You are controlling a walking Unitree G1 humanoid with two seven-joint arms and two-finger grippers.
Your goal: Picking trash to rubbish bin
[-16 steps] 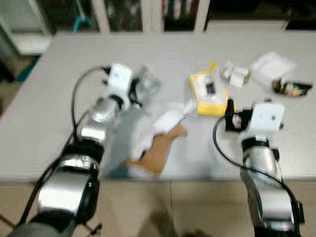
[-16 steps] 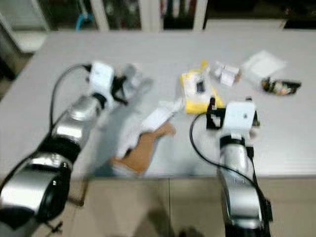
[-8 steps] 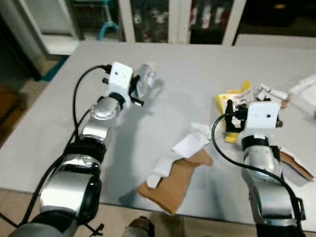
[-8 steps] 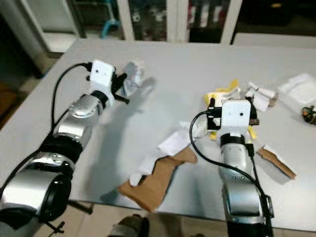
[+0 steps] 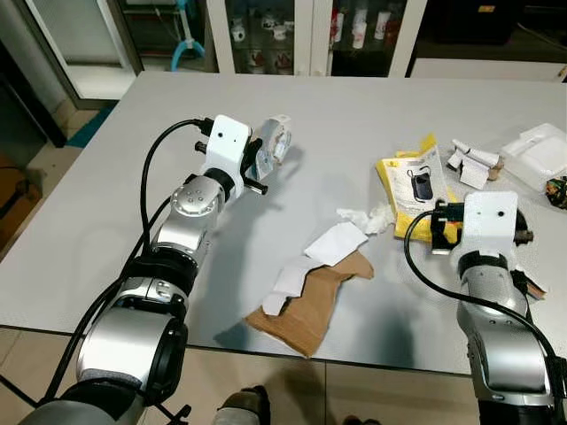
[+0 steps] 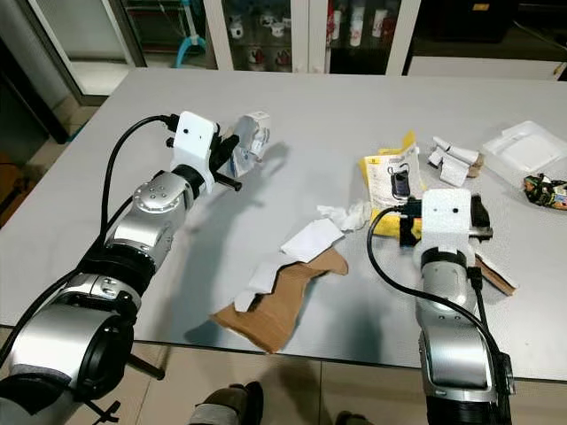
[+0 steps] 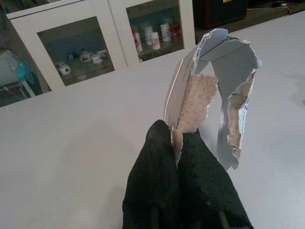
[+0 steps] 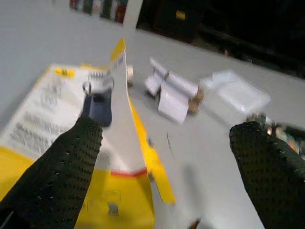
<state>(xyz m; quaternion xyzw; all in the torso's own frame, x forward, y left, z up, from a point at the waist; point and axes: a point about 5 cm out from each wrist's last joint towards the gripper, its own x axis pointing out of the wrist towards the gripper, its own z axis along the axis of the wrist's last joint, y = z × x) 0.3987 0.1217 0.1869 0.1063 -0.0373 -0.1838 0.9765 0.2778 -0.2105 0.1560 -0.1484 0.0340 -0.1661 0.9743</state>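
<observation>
My left gripper (image 7: pixel 175 137) is shut on a torn grey-white piece of card (image 7: pixel 224 71) and holds it upright just above the grey table (image 5: pixel 354 106), at the left (image 5: pixel 276 146). My right gripper (image 8: pixel 167 143) is open, its fingers (image 8: pixel 62 167) spread wide just over the table. It hangs above the near edge of a yellow package (image 5: pixel 409 181) printed with a dark device. A brown paper scrap (image 5: pixel 310 297), a white sheet (image 5: pixel 335 243) and a crumpled tissue (image 5: pixel 363 217) lie between my arms.
Small white folded scraps (image 5: pixel 469 159), a white plastic tray (image 5: pixel 540 152) and a colourful wrapper (image 5: pixel 558 190) lie at the far right. A brown card strip (image 6: pixel 492 270) sits by my right arm. Glass-door cabinets (image 5: pixel 266 27) stand behind the table.
The whole picture has shifted and sharpened, so the camera moved. My left gripper still holds the torn card. My right gripper stays by the yellow package.
</observation>
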